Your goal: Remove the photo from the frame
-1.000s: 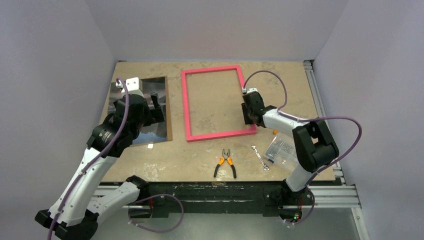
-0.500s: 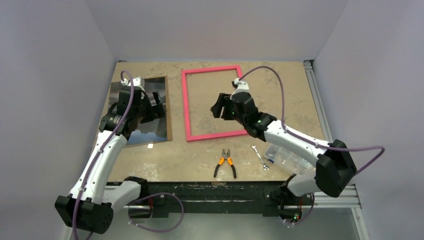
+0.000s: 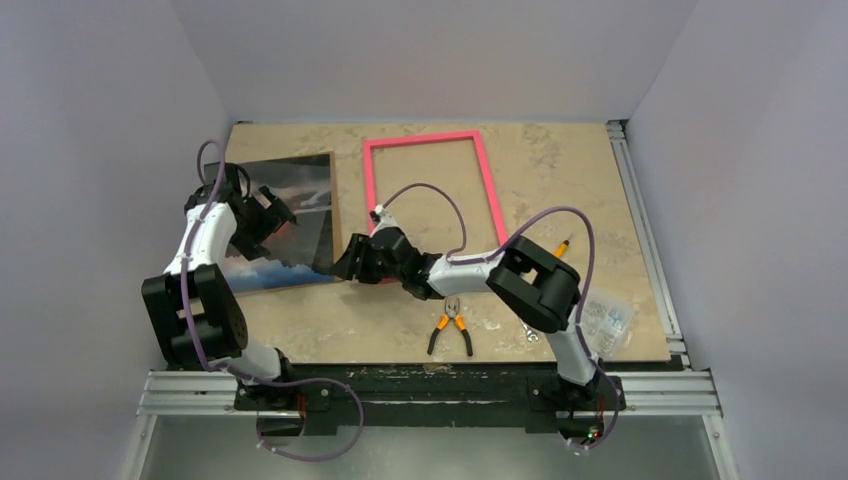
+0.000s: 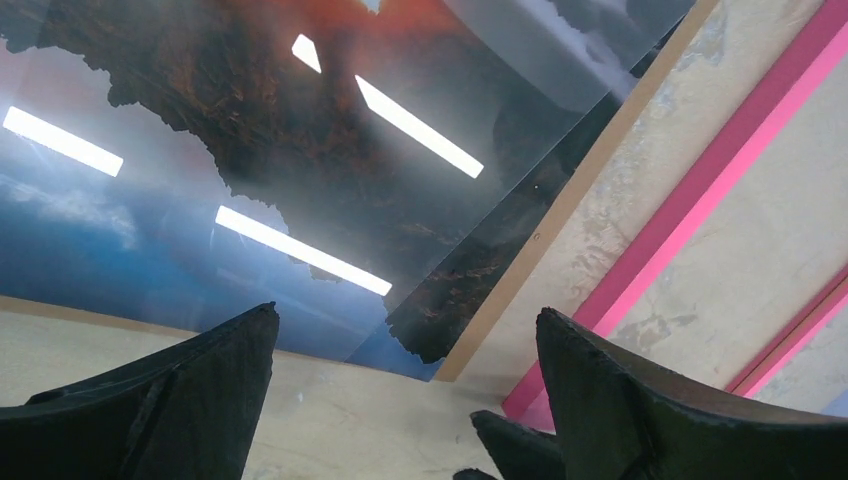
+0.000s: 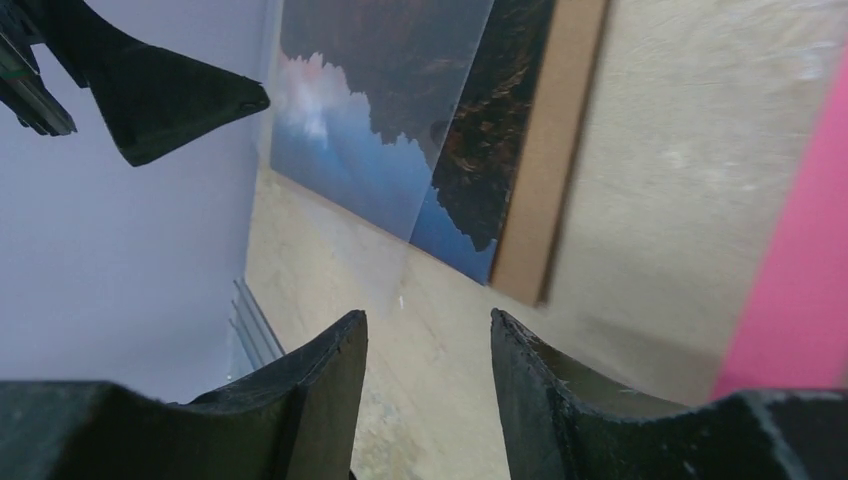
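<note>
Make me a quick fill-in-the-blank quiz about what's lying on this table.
1. Seen from above, the photo lies to the ____ of the frame.
2. The pliers have ____ handles.
3. The left gripper and the right gripper are both ____, with nothing between their fingers.
Missing words: left; orange; open.

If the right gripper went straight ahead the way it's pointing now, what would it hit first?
Probably the near corner of the photo, which lies on a brown backing board. The right gripper is open and aimed there. Depth is unclear, so it might touch the table first.
</note>
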You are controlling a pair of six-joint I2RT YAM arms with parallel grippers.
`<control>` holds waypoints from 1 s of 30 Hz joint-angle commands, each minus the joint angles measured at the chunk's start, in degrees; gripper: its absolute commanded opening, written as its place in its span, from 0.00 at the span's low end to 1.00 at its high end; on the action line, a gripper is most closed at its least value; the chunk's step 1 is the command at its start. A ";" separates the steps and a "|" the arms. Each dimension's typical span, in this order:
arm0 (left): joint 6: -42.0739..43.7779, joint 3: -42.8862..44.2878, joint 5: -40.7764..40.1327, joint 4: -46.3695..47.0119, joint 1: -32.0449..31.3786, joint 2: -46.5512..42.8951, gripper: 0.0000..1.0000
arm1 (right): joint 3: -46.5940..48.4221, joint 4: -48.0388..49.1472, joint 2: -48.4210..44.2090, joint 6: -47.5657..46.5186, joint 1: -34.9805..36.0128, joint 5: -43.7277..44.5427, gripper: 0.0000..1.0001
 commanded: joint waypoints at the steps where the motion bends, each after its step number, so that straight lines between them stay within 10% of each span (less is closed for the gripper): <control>1: -3.40 4.46 -1.60 0.17 0.10 -1.61 0.97 | 6.68 4.95 3.91 5.72 0.71 -0.97 0.46; 30: -6.65 1.34 -0.79 2.27 -0.68 -7.97 0.95 | 7.87 6.85 13.61 13.87 1.40 -0.89 0.34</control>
